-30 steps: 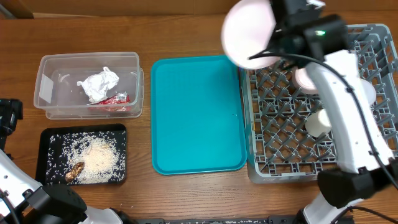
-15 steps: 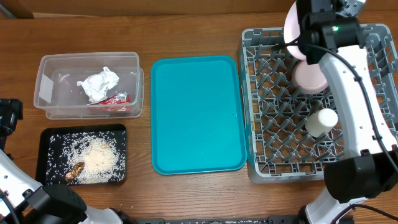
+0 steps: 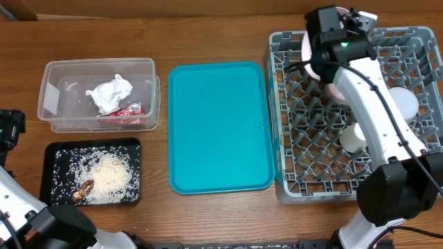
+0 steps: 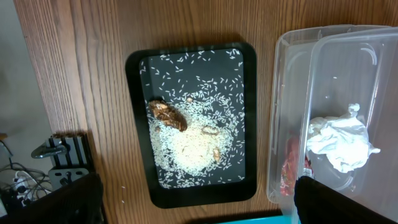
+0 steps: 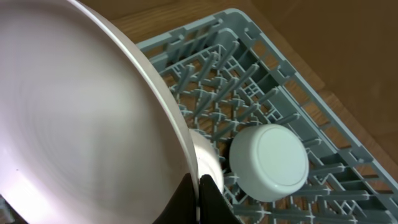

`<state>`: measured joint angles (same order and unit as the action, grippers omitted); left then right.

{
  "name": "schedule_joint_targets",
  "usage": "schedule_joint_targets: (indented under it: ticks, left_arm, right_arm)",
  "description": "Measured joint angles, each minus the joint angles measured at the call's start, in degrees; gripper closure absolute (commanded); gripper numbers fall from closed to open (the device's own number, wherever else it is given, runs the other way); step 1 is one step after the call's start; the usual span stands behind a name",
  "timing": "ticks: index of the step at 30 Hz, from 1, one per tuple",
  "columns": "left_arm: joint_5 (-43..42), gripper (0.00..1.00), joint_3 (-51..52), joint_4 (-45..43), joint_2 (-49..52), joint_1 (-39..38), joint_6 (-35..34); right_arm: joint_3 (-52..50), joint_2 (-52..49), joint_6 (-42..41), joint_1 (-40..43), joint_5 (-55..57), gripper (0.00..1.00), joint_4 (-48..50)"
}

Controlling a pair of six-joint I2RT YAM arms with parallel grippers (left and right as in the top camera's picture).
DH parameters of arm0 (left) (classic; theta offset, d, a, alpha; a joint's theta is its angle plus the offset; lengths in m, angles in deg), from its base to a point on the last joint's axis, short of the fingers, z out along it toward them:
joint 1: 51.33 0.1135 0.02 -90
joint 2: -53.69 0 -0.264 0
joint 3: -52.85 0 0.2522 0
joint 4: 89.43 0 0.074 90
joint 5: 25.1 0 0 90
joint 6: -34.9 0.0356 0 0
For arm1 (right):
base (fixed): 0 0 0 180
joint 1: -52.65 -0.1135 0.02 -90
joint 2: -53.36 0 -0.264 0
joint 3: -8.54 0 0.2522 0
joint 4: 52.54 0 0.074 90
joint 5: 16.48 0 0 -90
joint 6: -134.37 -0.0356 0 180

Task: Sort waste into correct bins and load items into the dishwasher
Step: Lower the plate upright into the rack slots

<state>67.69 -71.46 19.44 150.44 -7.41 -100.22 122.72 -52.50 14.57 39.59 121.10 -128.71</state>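
Plate (image 5: 81,118) edge-on, rim nipped in shut right pincer (image 5: 200,193), prob. to slot betw. 11 o'clock pegs of dish rack (image 3: 275,124); left pincer (image 4: 196,200) gapes, empty.

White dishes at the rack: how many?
4. Plate in the right gripper at the rack, far-left corner; small dish beside it, partly under the arm; bowl mid-right; cup nearer. Others may be hidden.

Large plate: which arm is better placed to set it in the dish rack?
Right: its hand grips the plate over the dish rack; the left hand is away above the black tray.
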Motion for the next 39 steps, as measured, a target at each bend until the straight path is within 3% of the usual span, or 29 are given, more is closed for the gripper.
schedule_joint_targets:
  ticks: [22, 39]
  left_arm:
    - [0.00, 0.00, 0.00, 0.00, 0.00, 0.00, 0.02]
    - [0.00, 0.00, 0.00, 0.00, 0.00, 0.00, 0.00]
  right_arm:
    - [-5.29, 0.00, 0.02, -0.94, 0.87, 0.96, 6.75]
    - [-6.10, -0.07, 0.04, -2.05, 0.90, 0.96, 6.69]
